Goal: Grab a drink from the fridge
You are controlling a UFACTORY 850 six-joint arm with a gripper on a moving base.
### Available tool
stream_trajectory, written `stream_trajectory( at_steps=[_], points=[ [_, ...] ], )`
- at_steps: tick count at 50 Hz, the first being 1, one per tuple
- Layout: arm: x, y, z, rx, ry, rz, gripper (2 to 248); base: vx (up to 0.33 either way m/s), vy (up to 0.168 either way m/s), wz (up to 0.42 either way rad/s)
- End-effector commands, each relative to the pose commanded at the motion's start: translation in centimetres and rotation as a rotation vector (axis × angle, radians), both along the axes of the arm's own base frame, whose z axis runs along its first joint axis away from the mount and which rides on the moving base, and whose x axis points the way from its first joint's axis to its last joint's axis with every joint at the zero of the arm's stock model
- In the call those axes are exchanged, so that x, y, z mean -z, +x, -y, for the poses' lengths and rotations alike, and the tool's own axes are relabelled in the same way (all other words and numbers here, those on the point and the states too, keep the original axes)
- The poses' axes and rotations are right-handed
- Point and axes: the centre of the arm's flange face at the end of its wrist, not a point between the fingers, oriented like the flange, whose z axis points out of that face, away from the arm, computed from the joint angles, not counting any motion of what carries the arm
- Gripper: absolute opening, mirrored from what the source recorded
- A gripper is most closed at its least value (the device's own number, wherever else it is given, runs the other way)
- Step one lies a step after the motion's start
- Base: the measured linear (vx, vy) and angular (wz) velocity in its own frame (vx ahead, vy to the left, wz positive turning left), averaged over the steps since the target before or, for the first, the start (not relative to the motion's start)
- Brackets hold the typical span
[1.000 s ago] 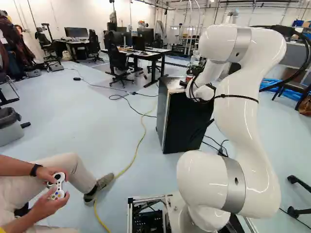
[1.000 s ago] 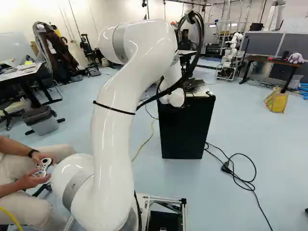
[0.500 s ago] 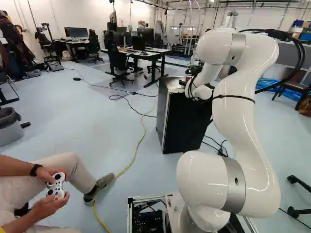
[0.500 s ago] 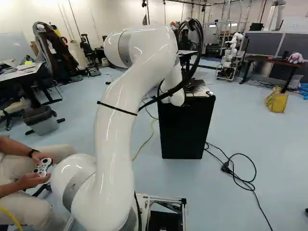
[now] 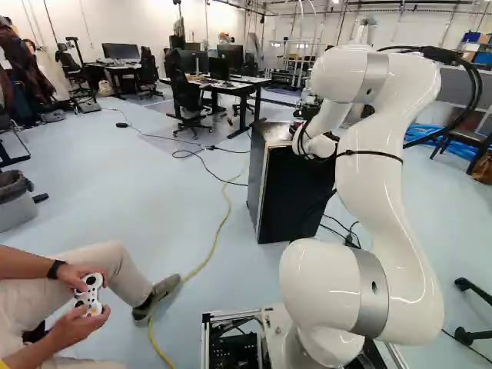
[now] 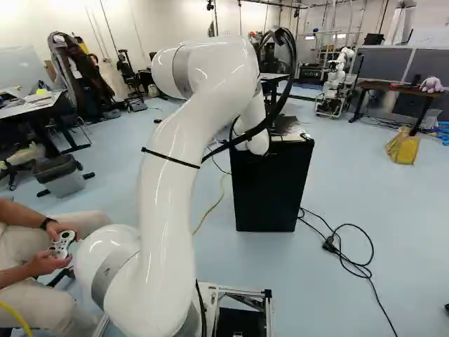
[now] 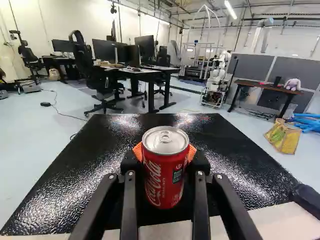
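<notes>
Over the fridge [image 5: 288, 196], near one edge of its top, the can [image 7: 165, 172] is in my pincer [image 5: 297, 129].

From the left base view, my arm [image 5: 380, 192] reaches out to the fridge's top, its wrist low beside the edge nearest my base. From the right base view, the same arm hides the pincer; a black cable [image 6: 365, 270] lies on the floor beside the fridge, and another robot [image 6: 335, 84] stands well beyond it. From the wrist view, my fingers are closed as far as the can allows, orange pads [image 7: 137, 150] against its two sides; it is red, its silver lid up, and I cannot tell whether its base touches the top.
</notes>
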Motion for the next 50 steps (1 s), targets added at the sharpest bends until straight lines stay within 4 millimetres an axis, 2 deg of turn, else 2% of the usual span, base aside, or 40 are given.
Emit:
stream_trajectory(
  at_steps=[50],
  points=[
    [-5.3,-0.1,0.0,0.000,-0.029,0.071,98,0.000,0.000,0.000]
  ],
)
